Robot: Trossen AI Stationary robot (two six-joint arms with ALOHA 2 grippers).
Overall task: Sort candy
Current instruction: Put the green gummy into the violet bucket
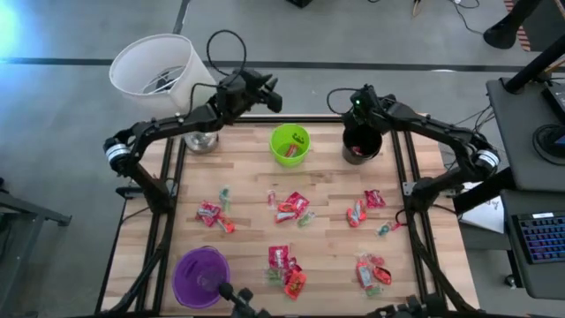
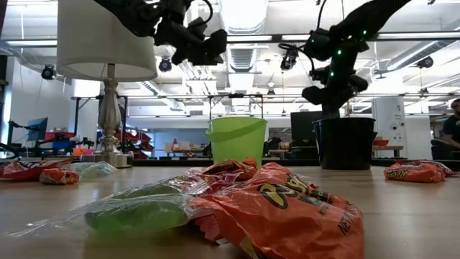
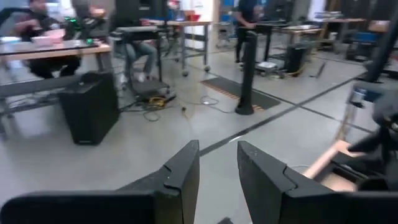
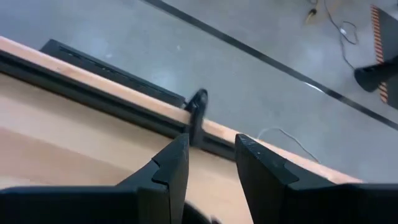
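Reese's lettering on orange candy [image 2: 287, 208]. My right gripper [image 4: 211, 165] spread, empty, above black cup [image 1: 361, 146]; left gripper [image 3: 217, 171] spread past far table edge [image 1: 327, 119].

Dark jointed arms [image 1: 168, 128], looping black cables

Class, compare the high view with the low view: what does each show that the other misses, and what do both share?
Only the high view shows the purple cup and the whole spread of candy. Only the low view shows the room behind the table and an orange packet up close. Both show the green cup, black cup, lamp and both tools raised.
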